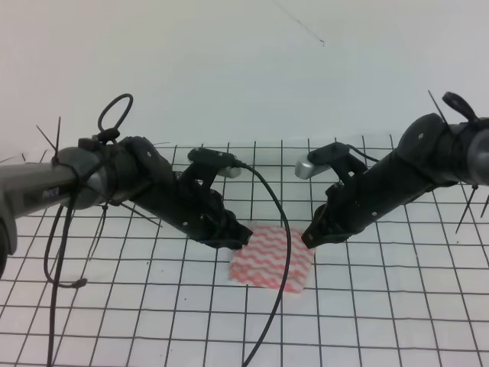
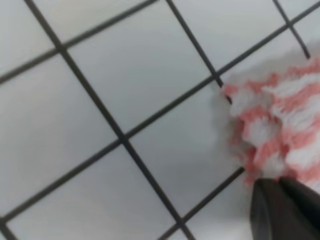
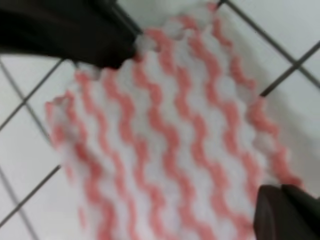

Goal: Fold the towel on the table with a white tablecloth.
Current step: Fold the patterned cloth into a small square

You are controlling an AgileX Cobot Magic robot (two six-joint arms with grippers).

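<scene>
The towel [image 1: 267, 260], pink-red and white wavy stripes, lies on the white tablecloth [image 1: 153, 306] with its black grid, at the middle of the table. My left gripper [image 1: 243, 238] sits low at the towel's far left corner. In the left wrist view its dark fingertips [image 2: 285, 210] are pressed together over the towel's [image 2: 280, 115] frayed edge. My right gripper [image 1: 308, 239] is at the far right corner. In the right wrist view its fingertips [image 3: 290, 215] are closed at the edge of the towel [image 3: 175, 140], with the left gripper [image 3: 70, 30] on the opposite corner.
A black cable [image 1: 279, 229] loops from the left arm across the towel and down to the front edge of the exterior high view. A plain white wall [image 1: 244, 69] stands behind the table. Gridded cloth extends on all sides of the towel.
</scene>
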